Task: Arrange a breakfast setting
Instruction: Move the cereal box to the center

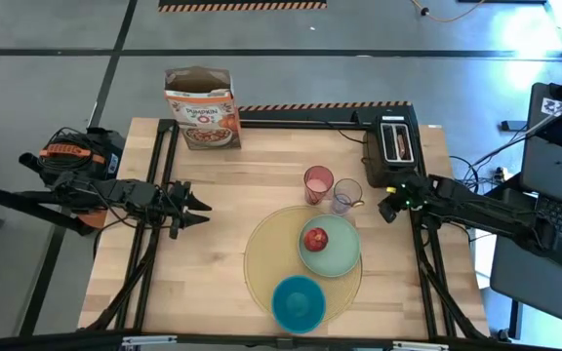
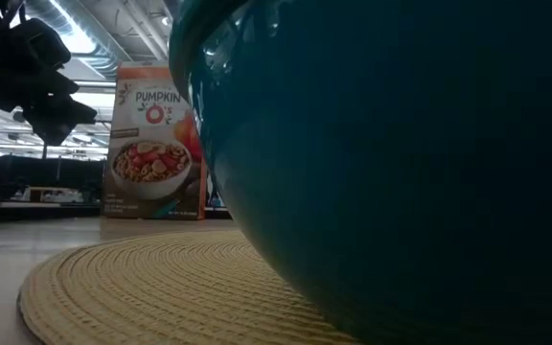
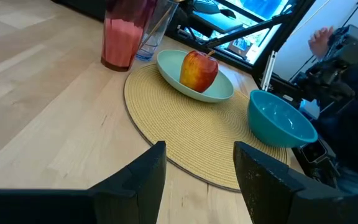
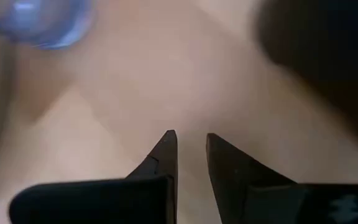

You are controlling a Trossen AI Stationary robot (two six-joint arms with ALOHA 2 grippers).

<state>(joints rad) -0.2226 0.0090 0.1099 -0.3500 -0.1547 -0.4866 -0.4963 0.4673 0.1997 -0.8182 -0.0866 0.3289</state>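
A round yellow placemat (image 1: 261,255) lies on the table's near middle. On it rest a pale green plate (image 1: 344,255) bearing a red apple (image 1: 315,239) and, nearer, a blue bowl (image 1: 299,303). A pink cup (image 1: 318,183) and a clear mug (image 1: 347,195) stand on the wood just beyond the mat. My left gripper (image 1: 201,207) hovers open left of the mat, pointing at it (image 3: 197,155). My right gripper (image 1: 385,209) hangs right of the mug, pointing down at bare wood (image 4: 190,135), its fingers a narrow gap apart with nothing between them.
A cereal box (image 1: 201,107) stands at the far edge. A black toaster (image 1: 395,144) sits at the far right corner, close behind my right gripper. Bare wood lies between my left gripper and the mat. In the low view the bowl (image 2: 401,172) blocks most of the sight.
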